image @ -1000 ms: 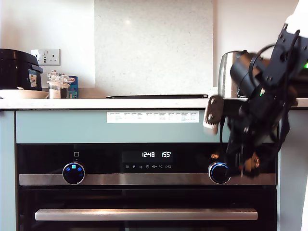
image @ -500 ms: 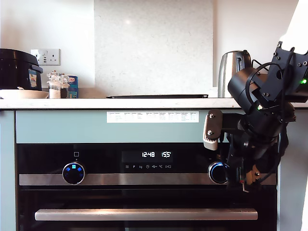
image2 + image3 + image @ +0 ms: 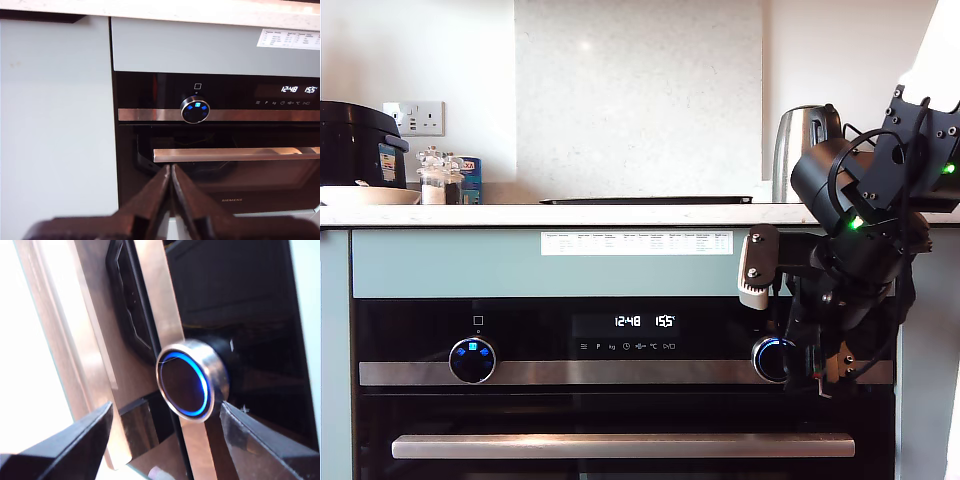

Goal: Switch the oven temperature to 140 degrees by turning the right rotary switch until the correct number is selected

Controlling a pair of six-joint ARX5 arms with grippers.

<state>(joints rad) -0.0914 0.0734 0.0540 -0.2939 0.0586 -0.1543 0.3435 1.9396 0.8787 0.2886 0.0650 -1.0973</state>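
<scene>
- The oven (image 3: 620, 400) is filling the lower half of the ext. view, black glass front under a pale green cabinet band w/ a white label strip (image 3: 636, 242); a stone worktop (image 3: 520, 214) is running across above it.
- The steel bar handle (image 3: 620, 445) is lying across the door, below the brushed steel band (image 3: 620, 372).
- The second arm is hanging in from the ext. view's right, in front of the oven's control panel, green lights showing on its body.
- A steel kettle (image 3: 800, 135) is standing on the worktop behind that arm; a black cooker (image 3: 355, 145) and small jars (image 3: 438, 178) are sitting toward the ext. view's left.
- The display (image 3: 645, 321) is reading 12:48 and 155.
- The second gripper (image 3: 165, 432) is standing spread, one finger (image 3: 75, 445) to each side of the right rotary switch (image 3: 187, 385); contact w/ the knob can't be told.
- That switch (image 3: 770, 358) is sitting on the steel band at the ext. view's right, blue ring glowing, face dark.
- The first gripper (image 3: 170, 172) is showing its fingers pressed together, empty, well apart from the oven front and facing the icon knob (image 3: 195, 110).
- The icon knob (image 3: 472, 360) is glowing blue at the ext. view's left end of the band.
</scene>
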